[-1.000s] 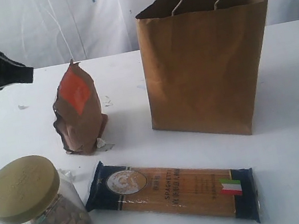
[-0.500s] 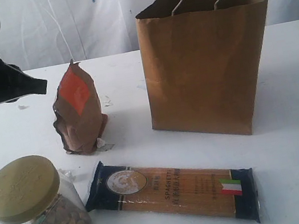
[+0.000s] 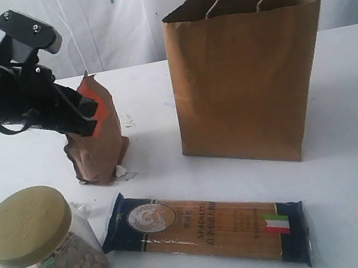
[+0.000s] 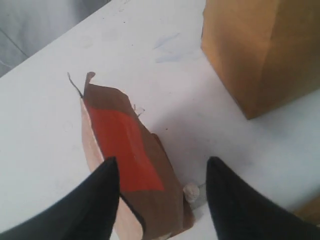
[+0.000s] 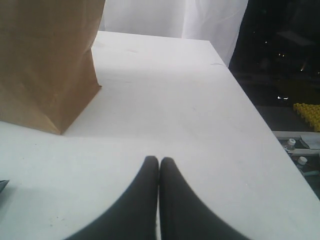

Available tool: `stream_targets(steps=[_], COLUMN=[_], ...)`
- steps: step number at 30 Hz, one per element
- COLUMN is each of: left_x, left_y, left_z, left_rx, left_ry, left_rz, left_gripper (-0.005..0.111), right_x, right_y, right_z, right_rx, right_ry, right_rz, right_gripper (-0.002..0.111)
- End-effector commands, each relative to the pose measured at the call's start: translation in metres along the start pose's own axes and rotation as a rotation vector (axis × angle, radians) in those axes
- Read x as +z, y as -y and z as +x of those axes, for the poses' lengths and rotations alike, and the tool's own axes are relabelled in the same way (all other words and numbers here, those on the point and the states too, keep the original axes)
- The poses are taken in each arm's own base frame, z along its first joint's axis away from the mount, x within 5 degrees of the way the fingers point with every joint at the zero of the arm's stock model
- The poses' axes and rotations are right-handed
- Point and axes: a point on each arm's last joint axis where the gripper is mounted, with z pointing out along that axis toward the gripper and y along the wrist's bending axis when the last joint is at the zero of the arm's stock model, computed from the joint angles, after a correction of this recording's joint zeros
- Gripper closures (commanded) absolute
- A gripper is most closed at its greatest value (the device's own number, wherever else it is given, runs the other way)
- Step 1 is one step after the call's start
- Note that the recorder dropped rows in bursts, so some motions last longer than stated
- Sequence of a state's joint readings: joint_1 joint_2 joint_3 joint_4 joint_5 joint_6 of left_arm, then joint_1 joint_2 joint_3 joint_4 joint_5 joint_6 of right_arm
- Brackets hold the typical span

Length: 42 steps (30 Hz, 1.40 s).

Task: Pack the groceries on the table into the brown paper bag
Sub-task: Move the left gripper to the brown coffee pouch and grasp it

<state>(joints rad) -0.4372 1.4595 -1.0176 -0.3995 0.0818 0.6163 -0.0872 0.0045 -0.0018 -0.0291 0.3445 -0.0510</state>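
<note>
The left gripper (image 4: 162, 165) has its two fingers apart, still short of the brown pouch with the orange label (image 4: 127, 150). The pouch stands on the white table (image 3: 351, 166), near the big paper bag (image 3: 245, 74). This looks like the grabbing step. Next, the fingers need to reach around the pouch and squeeze it gently, then lift it over the bag's open top. The right gripper (image 5: 159, 162) is pressed together, holding nothing.
</note>
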Motion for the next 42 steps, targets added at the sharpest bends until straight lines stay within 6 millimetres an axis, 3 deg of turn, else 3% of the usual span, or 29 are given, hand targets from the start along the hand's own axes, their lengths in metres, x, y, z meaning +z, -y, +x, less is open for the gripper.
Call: stream_targets(steps=[1, 9, 14, 19, 27, 35, 38, 40, 42], left_x=[0.01, 0.035, 0.049, 0.061, 0.075, 0.076, 0.077, 0.077, 0.075], left_y=[-0.001, 0.0, -0.009, -0.032, -0.049, -0.05, -0.05, -0.05, -0.05], left_z=[0.001, 0.008, -0.014, -0.032, -0.008, -0.003, -0.003, -0.003, -0.003], left_rx=[-0.012, -0.178, -0.261, -0.323, -0.217, -0.208, -0.208, -0.208, -0.209], left_ry=[0.013, -0.058, -0.058, -0.123, -0.451, -0.491, -0.483, -0.483, -0.498], left_rz=[-0.02, 0.011, 0.04, 0.061, 0.011, 0.004, 0.002, 0.002, 0.007], left_gripper=[0.041, 0.04, 0.04, 0.04, 0.04, 0.04, 0.051, 0.067, 0.091], right_x=[0.0, 0.0, 0.0, 0.0, 0.0, 0.0, 0.0, 0.0, 0.0], right_y=[0.0, 0.0, 0.0, 0.0, 0.0, 0.0, 0.0, 0.0, 0.0], right_z=[0.0, 0.0, 0.0, 0.0, 0.0, 0.0, 0.0, 0.0, 0.0], right_rx=[0.0, 0.0, 0.0, 0.0, 0.0, 0.0, 0.0, 0.0, 0.0], right_ry=[0.004, 0.004, 0.004, 0.004, 0.004, 0.004, 0.004, 0.004, 0.004], right_rz=[0.005, 0.005, 0.005, 0.005, 0.005, 0.005, 0.005, 0.005, 0.005], right_gripper=[0.108, 0.108, 0.108, 0.108, 0.108, 0.108, 0.108, 0.108, 0.108])
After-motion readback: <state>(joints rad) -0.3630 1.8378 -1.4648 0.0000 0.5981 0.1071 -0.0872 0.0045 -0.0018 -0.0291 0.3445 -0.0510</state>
